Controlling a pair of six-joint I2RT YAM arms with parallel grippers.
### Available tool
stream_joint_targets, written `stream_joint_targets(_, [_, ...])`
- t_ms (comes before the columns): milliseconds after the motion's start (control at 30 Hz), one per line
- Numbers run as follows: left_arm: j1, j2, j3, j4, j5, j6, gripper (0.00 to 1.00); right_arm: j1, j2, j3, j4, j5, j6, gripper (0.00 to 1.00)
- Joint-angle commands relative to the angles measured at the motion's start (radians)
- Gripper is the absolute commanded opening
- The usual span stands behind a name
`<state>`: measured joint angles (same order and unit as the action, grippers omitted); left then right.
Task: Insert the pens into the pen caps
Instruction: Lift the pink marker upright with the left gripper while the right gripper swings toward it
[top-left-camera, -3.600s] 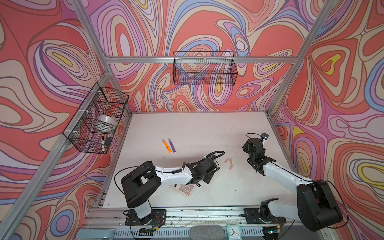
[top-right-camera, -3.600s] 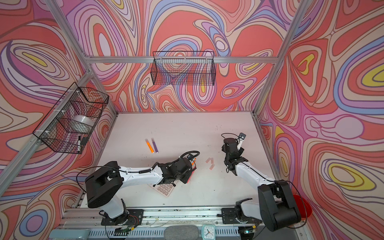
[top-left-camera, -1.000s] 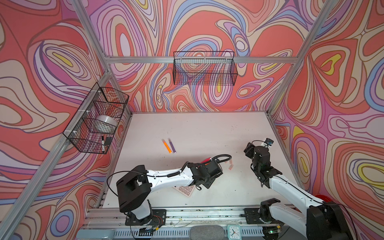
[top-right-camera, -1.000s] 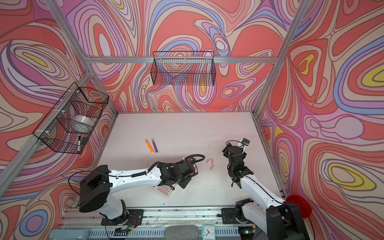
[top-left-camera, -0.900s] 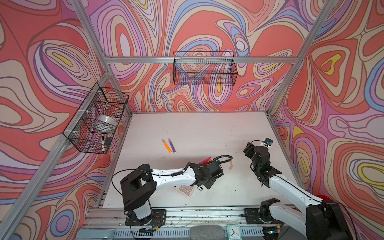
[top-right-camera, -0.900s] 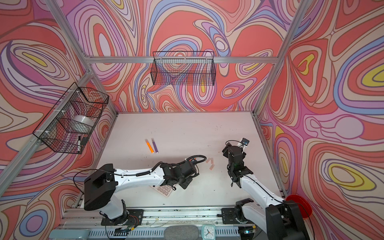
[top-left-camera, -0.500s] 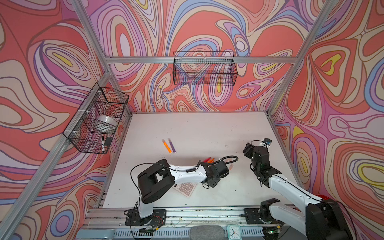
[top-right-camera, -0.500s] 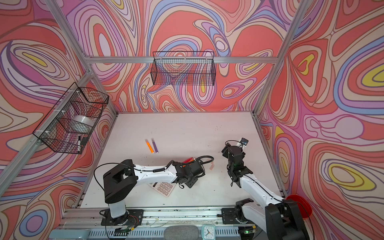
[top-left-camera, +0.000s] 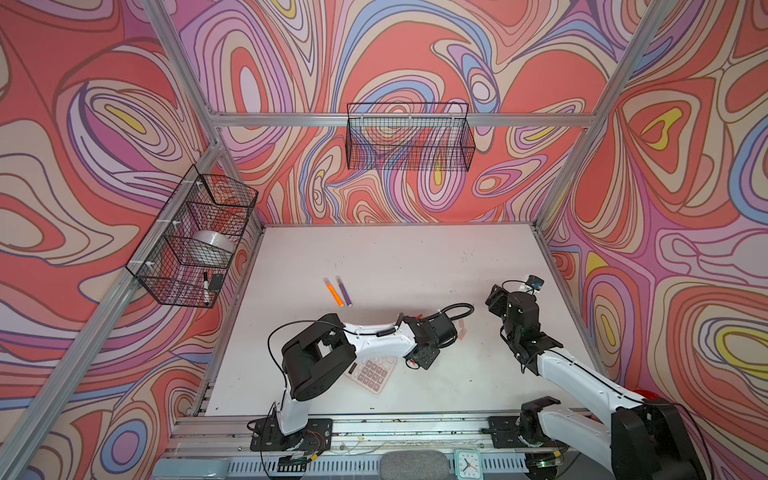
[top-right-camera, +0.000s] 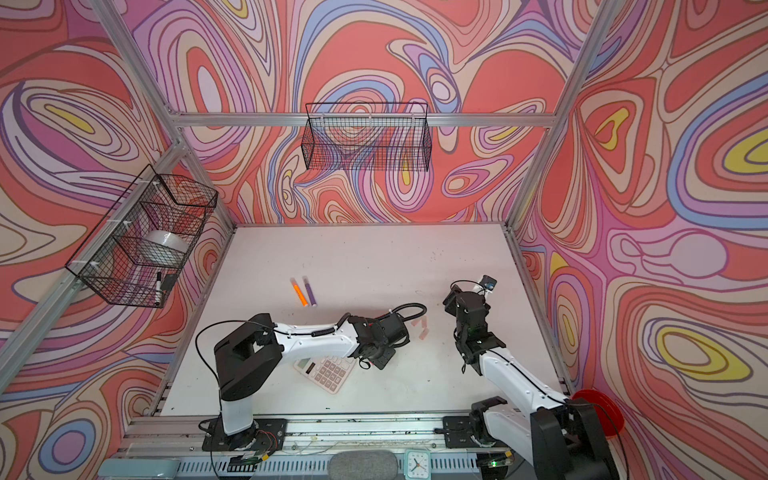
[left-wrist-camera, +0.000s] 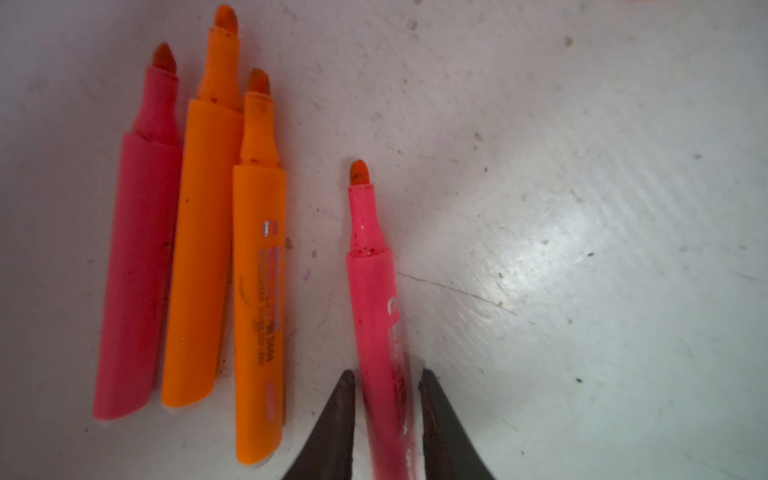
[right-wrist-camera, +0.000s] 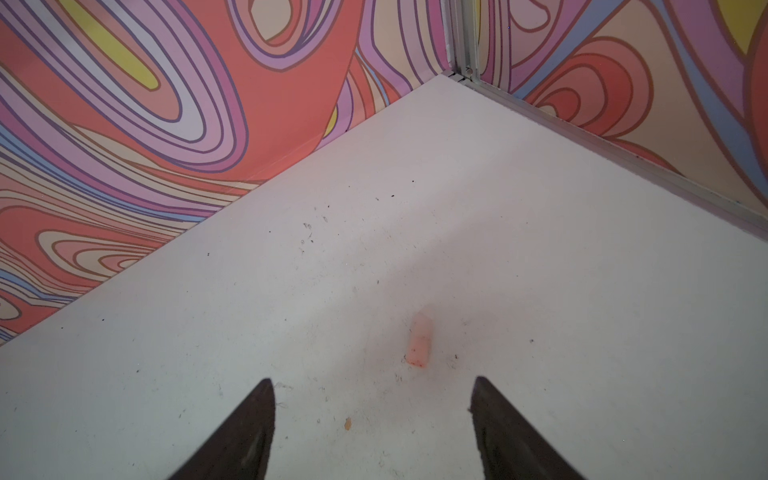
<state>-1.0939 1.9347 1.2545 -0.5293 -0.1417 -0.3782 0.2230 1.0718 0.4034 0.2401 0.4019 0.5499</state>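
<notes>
In both top views the whole surface (top-left-camera: 395, 257) is seen from high above its near edge, tilted down toward the far wall (top-left-camera: 395, 195); almost the same scene is shared, shifted slightly sideways. The left wrist view is held very close over the surface, looking almost straight down, filled by four pens (left-wrist-camera: 199, 232) and the left fingers (left-wrist-camera: 332, 432). The right wrist view is set higher and slanted toward the far right corner of the surface, with one pen cap (right-wrist-camera: 419, 345) beyond the right fingers (right-wrist-camera: 245, 432).
</notes>
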Motion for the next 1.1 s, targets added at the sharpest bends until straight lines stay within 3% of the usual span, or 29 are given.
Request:
stream_joint_targets(0, [0.002, 0.056, 0.004, -0.075, 0.046, -0.009, 0.24, -0.004, -0.006, -0.007, 0.013, -0.005, -0.013, 0.76])
stream_joint_targets(300, [0.018, 0.046, -0.007, -0.075, 0.039, -0.007, 0.19, -0.004, 0.008, 0.001, 0.013, -0.013, -0.016, 0.77])
stream_joint_targets(567, [0.019, -0.086, -0.097, 0.015, 0.016, 0.006, 0.15, -0.001, -0.086, 0.003, -0.070, -0.035, 0.004, 0.69])
stream_joint_targets(800, [0.019, -0.220, -0.186, 0.107, 0.008, 0.009, 0.12, 0.002, -0.342, -0.069, -0.107, -0.366, 0.114, 0.75])
stream_joint_targets(967, [0.019, -0.303, -0.250, 0.173, -0.012, 0.007, 0.10, 0.026, -0.362, -0.080, -0.071, -0.560, 0.239, 0.75])
stream_joint_targets(1067, [0.019, -0.354, -0.283, 0.209, -0.010, 0.004, 0.10, 0.088, -0.360, -0.124, 0.029, -0.598, 0.319, 0.75])
